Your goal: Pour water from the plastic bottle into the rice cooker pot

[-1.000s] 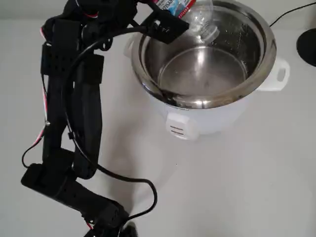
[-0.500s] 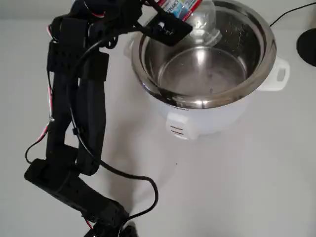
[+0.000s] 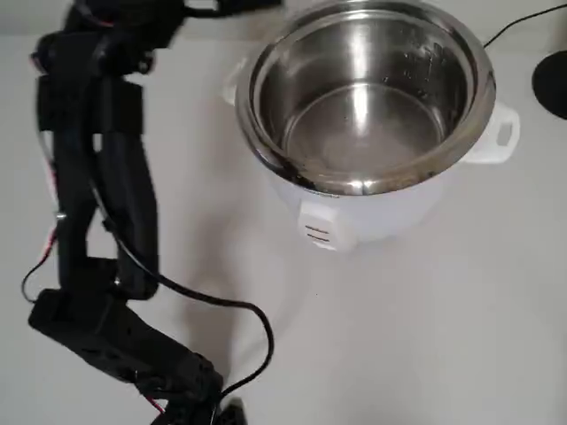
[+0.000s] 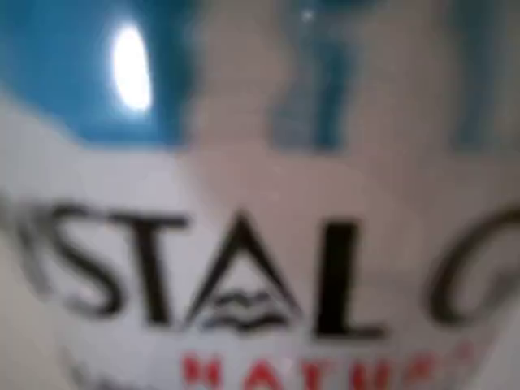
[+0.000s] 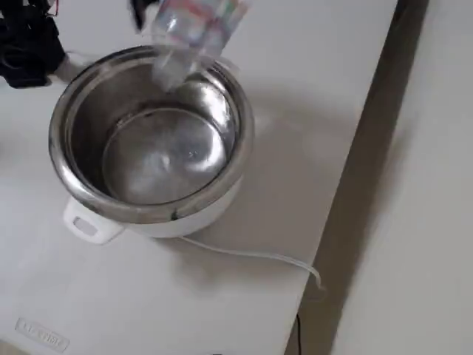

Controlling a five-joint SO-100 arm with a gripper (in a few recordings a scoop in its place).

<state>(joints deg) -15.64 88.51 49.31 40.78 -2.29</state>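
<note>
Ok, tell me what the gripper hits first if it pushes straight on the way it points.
The plastic bottle it holds: the label sits right in front of the wrist camera. Beyond that, the gripper would probably pass over the rice cooker pot, though depth is unclear.

The plastic bottle label reads "STAL" in black capitals in the wrist view. Red letters below are cut off. A faint marking at the worktop near-left corner is unreadable.

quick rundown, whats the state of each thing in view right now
plastic bottle: in the air, tilted neck-down over the pot's rim, blurred; label close up in the wrist view
rice cooker pot: upright in the white cooker, lid off; water inside not discernible
end effector: open or shut cannot be told
cooker cord: slack on the table
</note>
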